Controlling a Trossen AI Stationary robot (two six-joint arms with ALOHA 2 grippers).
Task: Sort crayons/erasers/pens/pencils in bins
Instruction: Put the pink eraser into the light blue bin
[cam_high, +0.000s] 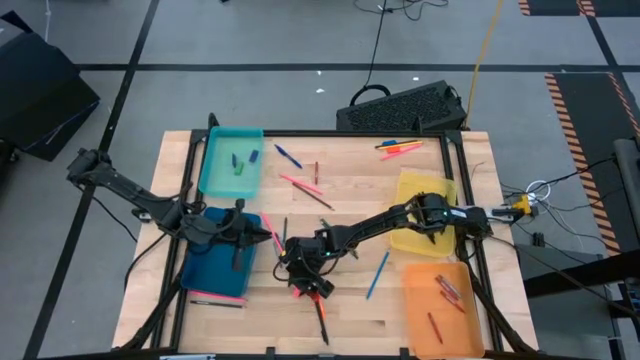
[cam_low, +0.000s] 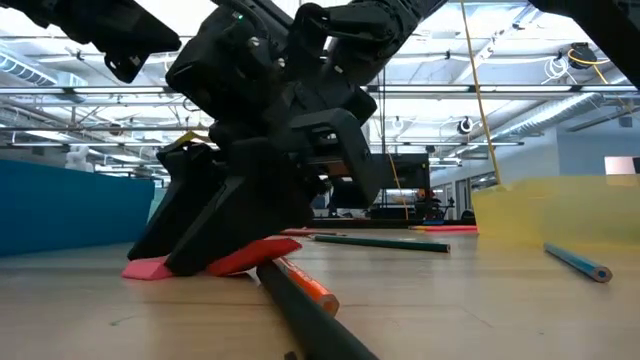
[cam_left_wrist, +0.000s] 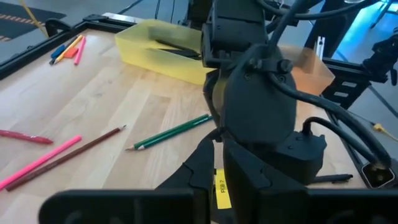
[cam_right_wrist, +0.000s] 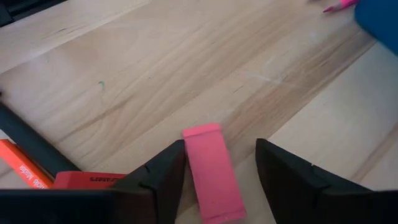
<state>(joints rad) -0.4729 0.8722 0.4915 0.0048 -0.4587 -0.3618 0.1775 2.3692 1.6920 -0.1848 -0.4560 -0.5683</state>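
Right gripper (cam_right_wrist: 216, 171) low on the table (cam_right_wrist: 124, 74), fingers spread around a pink eraser (cam_right_wrist: 211, 168), red eraser (cam_right_wrist: 87, 181) at its three o'clock, left gripper (cam_high: 240, 232) over the dark blue bin (cam_high: 205, 270), finger state unclear.

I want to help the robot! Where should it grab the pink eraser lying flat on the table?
Best across its long sides, near the middle, coming straight down from above. The pink eraser lies flat on the wooden table, a slim block, so its narrow width fits between the jaws. The right gripper already straddles it, jaws open either side.
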